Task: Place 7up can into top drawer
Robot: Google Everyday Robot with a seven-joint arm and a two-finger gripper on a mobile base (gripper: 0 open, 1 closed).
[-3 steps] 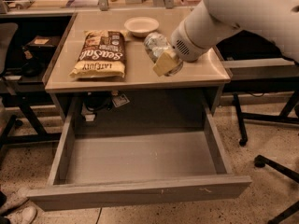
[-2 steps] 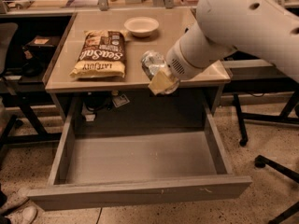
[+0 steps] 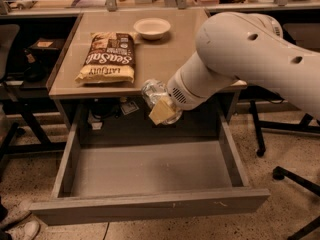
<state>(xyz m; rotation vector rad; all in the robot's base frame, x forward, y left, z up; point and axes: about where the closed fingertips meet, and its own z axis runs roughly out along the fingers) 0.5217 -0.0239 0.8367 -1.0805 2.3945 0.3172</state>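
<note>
While hanging just in front of the counter [image 3: 165,59] edge, holds tight to one 7up can [image 3: 151,91] with one end effector [image 3: 160,105] — closed on the can, with one tan finger pad [image 3: 163,112] pressed on its lower side. Hard to tell if the can is straight up or tipped. Holds it up in the air, over the back part of one top drawer [image 3: 150,207], about level with the counter top and not touching the drawer floor.

One drawer only, pulled far out toward the front: wide, grey and not deep, with a plain flat front.

Reaches in from the right on one big white arm [image 3: 250,49], round and smooth, with small dark holes in its shell.

On the tan counter top, two things: one bag of chips [image 3: 106,57] lying flat on the left side, and one small white bowl [image 3: 151,27] — farther back, just beside the bag's top corner. Both well apart from the can.

Off to the right, black chair legs [image 3: 292,129] with wheels, standing on a speckled floor [image 3: 280,219].
</note>
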